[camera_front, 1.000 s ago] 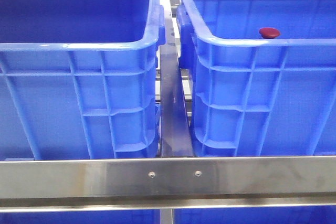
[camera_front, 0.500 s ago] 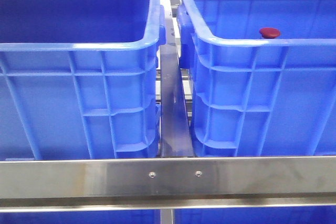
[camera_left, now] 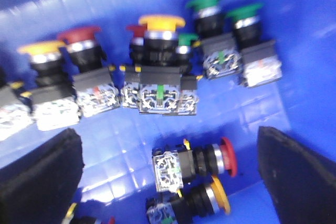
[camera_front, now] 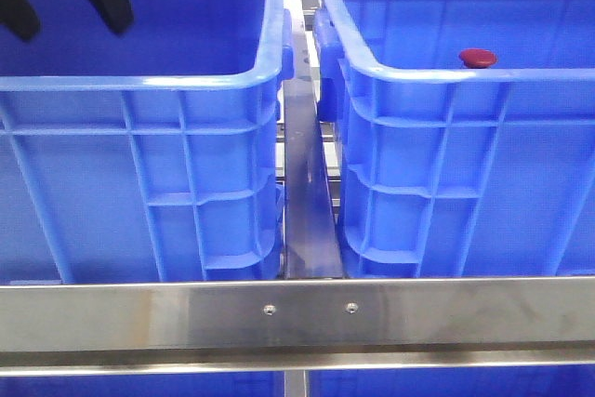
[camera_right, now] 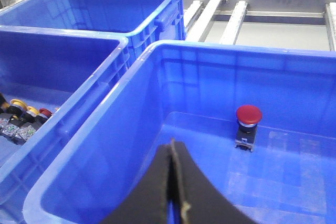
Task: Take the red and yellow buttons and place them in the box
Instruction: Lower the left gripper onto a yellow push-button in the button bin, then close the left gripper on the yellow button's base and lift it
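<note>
Over the left-hand bright blue ribbed plastic crate (camera_front: pixel 139 81), at about ten o'clock in the front view, the left gripper (camera_front: pixel 65 2) hangs with its two black fingers spread wide and nothing between them, a stance that reads as readiness to take one part from the heap below. Its wrist view shows that heap on the crate floor: a row of mushroom-capped pushbuttons on black and clear switch bodies, capped yellow, red and green, lying on their sides, caps toward the top of the picture. Nearer the pads lie two on their sides, a dark red domed plastic button (camera_left: pixel 227 156) and, just beside it toward six o'clock, a yellow-orange domed plastic button (camera_left: pixel 220 200); they sit between the fingers (camera_left: pixel 37 182), so they are probably the chosen pair. The wrist picture is blurred, so finer contact cannot be read.

Between the crates runs a steel rail (camera_front: pixel 305 192). The right-hand bright blue crate (camera_front: pixel 465 72) holds one upright red mushroom button (camera_right: pixel 248 115) at about one o'clock in the front view, near the far wall, so this crate looks like the receiving box. The right gripper (camera_right: pixel 171 182) hovers outside it, fingers pressed together and empty, apparently idle.
</note>
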`<action>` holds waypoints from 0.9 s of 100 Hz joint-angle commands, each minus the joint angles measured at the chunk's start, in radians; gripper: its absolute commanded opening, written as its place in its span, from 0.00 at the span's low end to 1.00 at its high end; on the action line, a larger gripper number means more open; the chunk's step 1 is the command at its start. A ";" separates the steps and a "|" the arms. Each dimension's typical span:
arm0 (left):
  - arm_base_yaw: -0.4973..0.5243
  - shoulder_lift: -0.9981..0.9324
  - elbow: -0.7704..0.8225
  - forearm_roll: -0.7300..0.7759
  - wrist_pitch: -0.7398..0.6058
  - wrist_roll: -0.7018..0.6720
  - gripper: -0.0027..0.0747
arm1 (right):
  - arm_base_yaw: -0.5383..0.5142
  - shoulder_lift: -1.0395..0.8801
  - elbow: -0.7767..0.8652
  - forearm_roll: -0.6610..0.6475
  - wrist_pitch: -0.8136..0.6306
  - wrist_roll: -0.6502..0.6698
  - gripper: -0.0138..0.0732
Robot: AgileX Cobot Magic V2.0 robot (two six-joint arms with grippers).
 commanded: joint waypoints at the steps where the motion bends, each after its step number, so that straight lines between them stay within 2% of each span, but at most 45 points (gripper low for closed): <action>1: -0.001 0.000 -0.030 -0.016 -0.057 -0.013 0.83 | -0.003 -0.004 -0.025 0.022 -0.011 -0.009 0.11; 37: -0.001 0.142 -0.030 -0.045 -0.182 -0.013 0.83 | -0.003 -0.004 -0.025 0.022 -0.011 -0.009 0.11; 80: -0.001 0.216 -0.030 -0.049 -0.216 -0.013 0.83 | -0.003 -0.004 -0.025 0.022 -0.013 -0.009 0.11; 85: -0.001 0.216 -0.030 -0.049 -0.225 -0.013 0.81 | -0.003 -0.004 -0.025 0.022 -0.013 -0.009 0.11; 90: -0.001 0.216 -0.030 -0.049 -0.232 -0.013 0.75 | -0.003 -0.004 -0.025 0.022 -0.013 -0.009 0.11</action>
